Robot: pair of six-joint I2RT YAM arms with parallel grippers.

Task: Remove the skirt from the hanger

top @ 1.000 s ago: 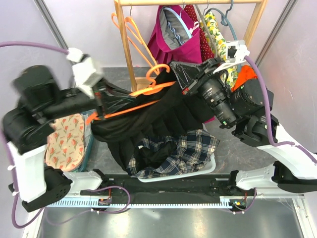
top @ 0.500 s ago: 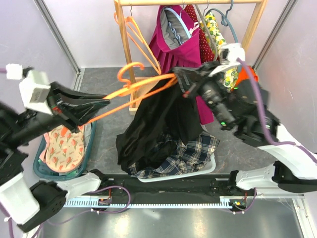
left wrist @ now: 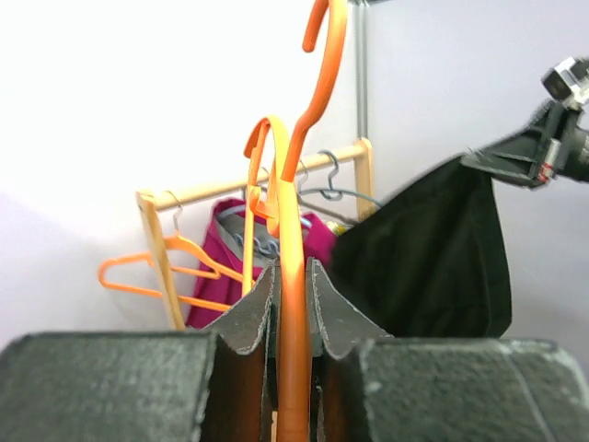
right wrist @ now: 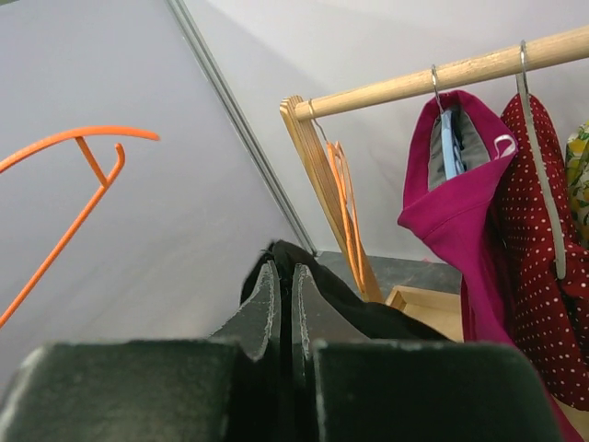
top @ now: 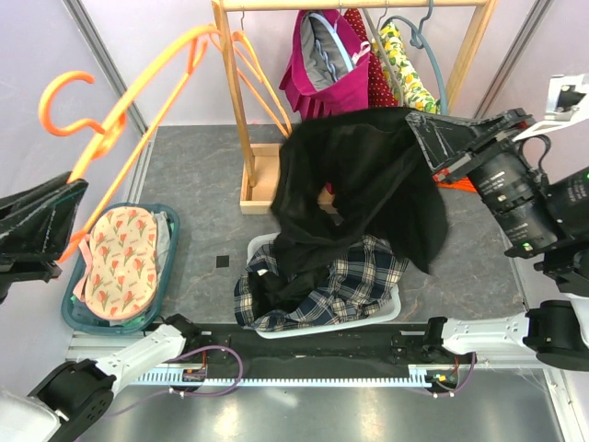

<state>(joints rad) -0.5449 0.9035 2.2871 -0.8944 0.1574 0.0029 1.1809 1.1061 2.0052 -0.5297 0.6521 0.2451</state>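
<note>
The black skirt (top: 363,184) hangs free of the hanger, held up by its edge in my right gripper (top: 419,129), which is shut on it at the upper right; its lower end drapes onto the laundry basket. In the right wrist view the jaws (right wrist: 285,272) pinch black cloth (right wrist: 368,308). My left gripper (top: 69,198) at the far left is shut on the orange hanger (top: 129,106), which is bare and raised high. In the left wrist view the hanger (left wrist: 299,276) runs up between the jaws, and the skirt (left wrist: 433,258) shows at the right.
A white basket (top: 368,318) with plaid clothes (top: 340,281) stands at front centre. A teal basket (top: 170,267) with floral cloth is at front left. A wooden rack (top: 235,101) at the back holds orange hangers (top: 262,74) and a magenta garment (top: 327,64).
My left gripper has swung far left and up with the orange hanger, which has slid out of the skirt. My right gripper has pulled right with the skirt.
</note>
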